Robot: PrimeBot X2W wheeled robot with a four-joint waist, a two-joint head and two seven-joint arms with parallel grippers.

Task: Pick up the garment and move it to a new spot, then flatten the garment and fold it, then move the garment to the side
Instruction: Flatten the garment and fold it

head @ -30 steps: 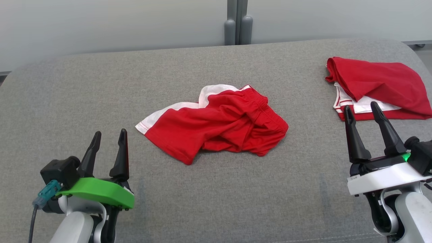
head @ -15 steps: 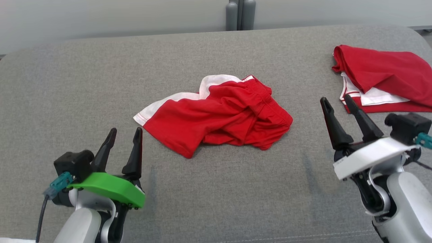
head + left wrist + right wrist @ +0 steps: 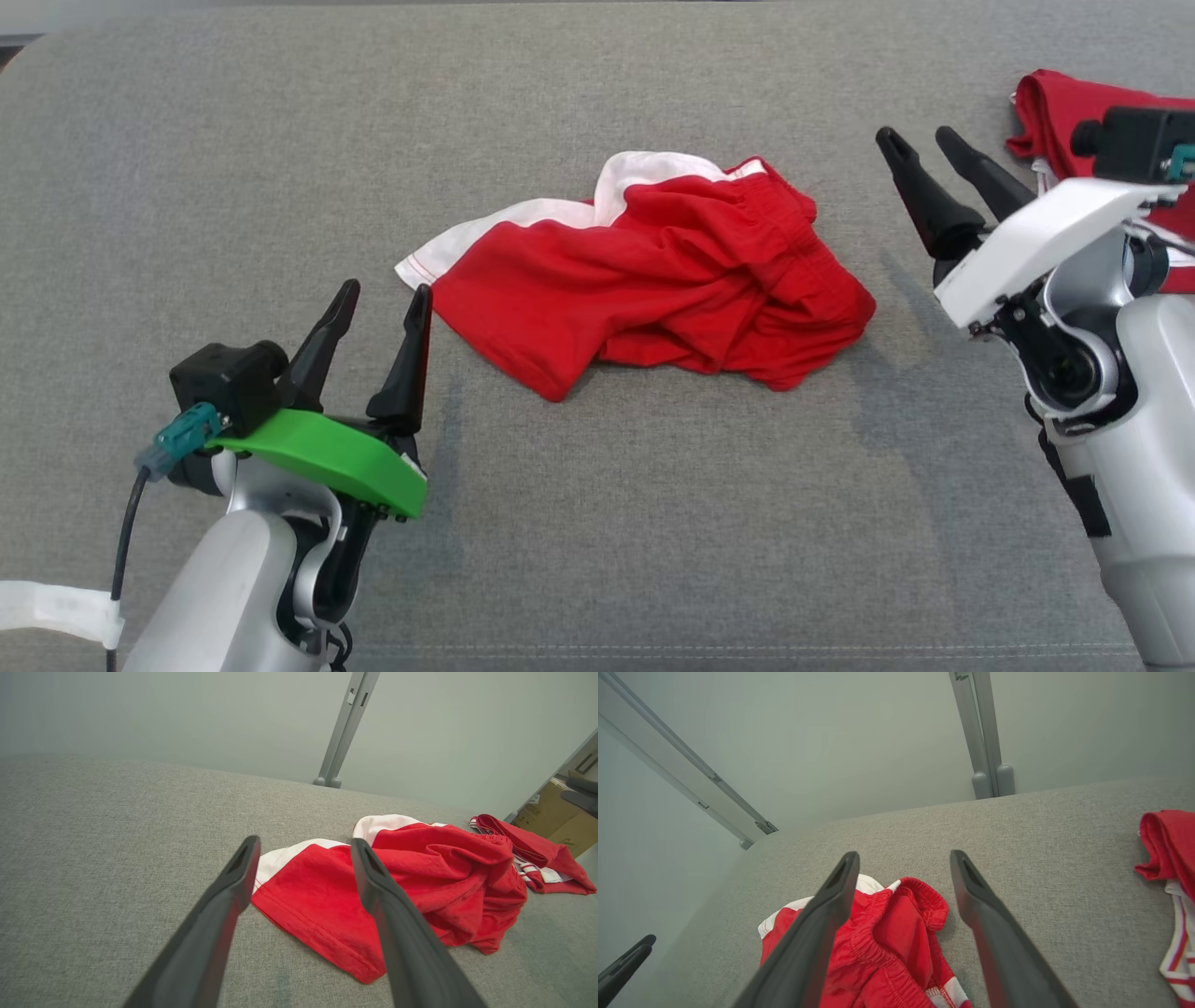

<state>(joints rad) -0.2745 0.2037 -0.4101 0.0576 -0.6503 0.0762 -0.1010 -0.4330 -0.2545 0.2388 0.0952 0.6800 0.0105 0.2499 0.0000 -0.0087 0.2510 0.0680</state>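
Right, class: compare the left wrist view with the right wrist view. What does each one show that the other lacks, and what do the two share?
Left wrist view: brown cardboard boxes at the far right.

Right wrist view: a slanted grey wall rail at the upper left.

Shared: the crumpled red shorts with white panels, the second red-and-white garment lying apart from them, the grey fabric surface and the grey upright post behind it. Each view looks past its own open fingers, the left gripper and the right gripper.
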